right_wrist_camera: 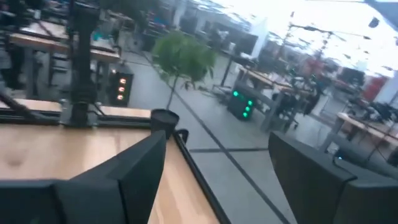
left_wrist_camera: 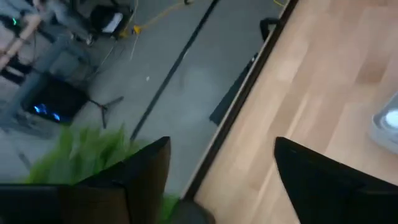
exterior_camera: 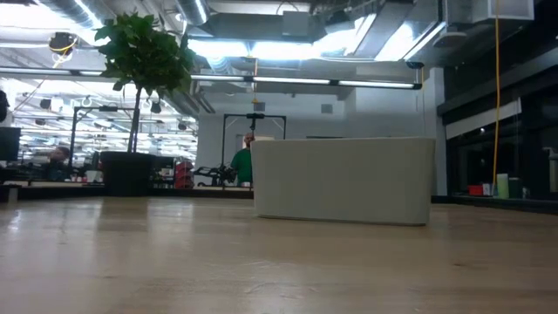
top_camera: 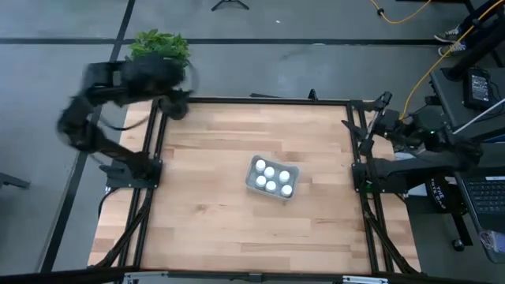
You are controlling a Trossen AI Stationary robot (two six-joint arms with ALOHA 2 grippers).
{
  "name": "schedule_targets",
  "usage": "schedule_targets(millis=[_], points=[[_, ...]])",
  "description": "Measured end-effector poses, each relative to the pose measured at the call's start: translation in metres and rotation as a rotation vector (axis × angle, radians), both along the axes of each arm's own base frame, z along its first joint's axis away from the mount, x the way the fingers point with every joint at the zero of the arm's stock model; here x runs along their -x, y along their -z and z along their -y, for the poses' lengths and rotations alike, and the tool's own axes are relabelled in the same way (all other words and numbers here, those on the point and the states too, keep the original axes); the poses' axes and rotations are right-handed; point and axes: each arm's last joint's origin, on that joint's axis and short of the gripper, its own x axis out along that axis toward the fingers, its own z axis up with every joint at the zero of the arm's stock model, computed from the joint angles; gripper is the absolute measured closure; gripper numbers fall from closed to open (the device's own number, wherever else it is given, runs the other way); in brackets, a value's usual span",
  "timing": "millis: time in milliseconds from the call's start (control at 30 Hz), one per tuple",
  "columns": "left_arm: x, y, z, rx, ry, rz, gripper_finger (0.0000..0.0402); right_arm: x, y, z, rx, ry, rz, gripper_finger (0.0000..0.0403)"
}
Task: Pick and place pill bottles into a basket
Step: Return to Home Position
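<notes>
The pale grey-blue basket [top_camera: 254,183] stands at the middle of the wooden table. Several white pill bottles [top_camera: 271,179] stand in it, caps up. In the low view only the basket's pale wall [exterior_camera: 343,179] shows, and the bottles are hidden behind it. My left gripper [top_camera: 180,106] is open and empty over the table's far left corner, far from the basket; its wrist view [left_wrist_camera: 221,149] shows a corner of the basket [left_wrist_camera: 388,121]. My right gripper [top_camera: 353,126] is open and empty at the table's right edge, near the far corner, as its wrist view [right_wrist_camera: 216,140] shows.
A black pot with a green plant [top_camera: 159,47] stands on the table at the far left corner, close to my left arm. A black frame [top_camera: 252,101] runs around the table. Bare wood lies on all sides of the basket. A person in green [exterior_camera: 242,164] shows far behind the table.
</notes>
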Motion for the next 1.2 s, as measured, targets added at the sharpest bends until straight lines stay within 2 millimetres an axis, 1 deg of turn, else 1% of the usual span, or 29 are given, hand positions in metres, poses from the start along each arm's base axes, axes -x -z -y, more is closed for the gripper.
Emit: schedule_targets(millis=[67,133,233,300,367,467,500,600,700,767,800,867,933,1000,1100,1200], points=[[0.029,0.005,0.000,0.017,-0.026,0.031,0.0123,0.000,0.010,0.002,-0.037,0.022,0.013,0.0117],[0.050,0.011,0.000,0.039,-0.005,0.151,0.0123,-0.001,0.017,0.003,-0.071,0.023,0.023,0.0117],[0.079,0.031,0.007,0.033,0.090,0.344,0.0123,-0.009,0.025,0.004,-0.081,0.031,0.010,0.0117],[0.096,0.051,0.014,0.010,0.140,0.468,0.0123,-0.015,0.025,0.004,-0.076,0.025,0.039,0.0117],[0.107,0.082,0.022,0.024,0.181,0.544,0.0123,-0.020,0.021,0.004,-0.067,0.024,0.068,0.0117],[0.105,0.145,0.023,0.128,0.268,0.673,0.0123,-0.029,0.019,0.004,-0.037,0.024,0.074,0.0117],[0.101,0.166,0.023,0.168,0.328,0.744,0.0123,-0.031,0.018,0.004,-0.033,0.021,0.082,0.0117],[0.086,0.220,0.018,0.257,0.522,1.003,0.0123,-0.037,0.016,0.004,-0.030,0.018,0.081,0.0117],[0.071,0.276,0.012,0.345,0.563,1.191,0.0123,-0.041,0.012,0.005,-0.031,0.018,0.077,0.0117],[0.068,0.302,0.015,0.362,0.580,1.244,0.0123,-0.043,0.009,0.005,-0.035,0.018,0.080,0.0117],[0.066,0.308,0.016,0.383,0.576,1.239,0.0123,-0.044,0.007,0.005,-0.045,0.017,0.086,0.0117],[0.061,0.313,0.019,0.421,0.547,1.155,0.0123,-0.046,0.004,0.005,-0.060,0.016,0.090,0.0117],[0.058,0.318,0.022,0.422,0.521,1.100,0.0123,-0.047,0.004,0.005,-0.061,0.016,0.084,0.0117],[0.056,0.323,0.025,0.419,0.520,1.076,0.0123,-0.047,0.005,0.005,-0.039,0.018,0.060,0.0117],[0.053,0.334,0.032,0.471,0.503,1.007,0.0123,-0.047,0.007,0.005,-0.010,0.020,0.020,0.0117],[0.050,0.339,0.039,0.493,0.512,0.953,0.0123,-0.048,0.009,0.005,0.005,0.021,0.000,0.0117]])
